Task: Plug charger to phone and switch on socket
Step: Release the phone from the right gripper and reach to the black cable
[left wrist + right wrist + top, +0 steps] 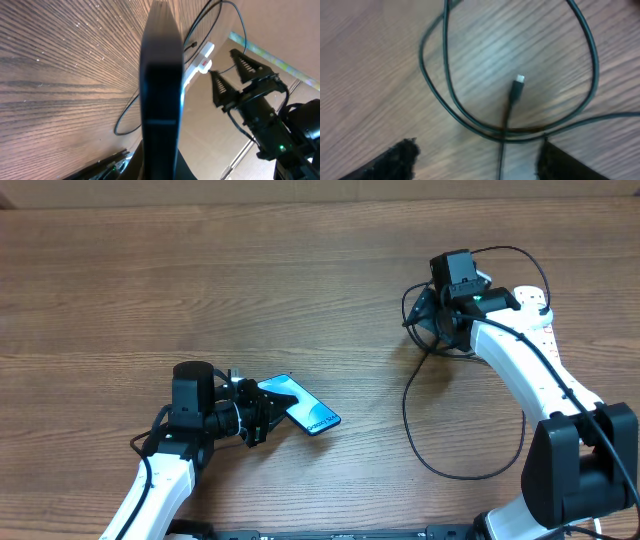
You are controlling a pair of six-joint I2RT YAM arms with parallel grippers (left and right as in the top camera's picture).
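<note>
Wood-grain top of table (300, 290): brown, fine lined texture, low sheen. Screen of phone (305, 410): glossy; its dark edge smooth, semi-matt. Cable of charger (516, 91): smooth black sheath, slight gloss; connector tip looks like bright metal. Body of socket (202, 60): smooth white plastic
</note>
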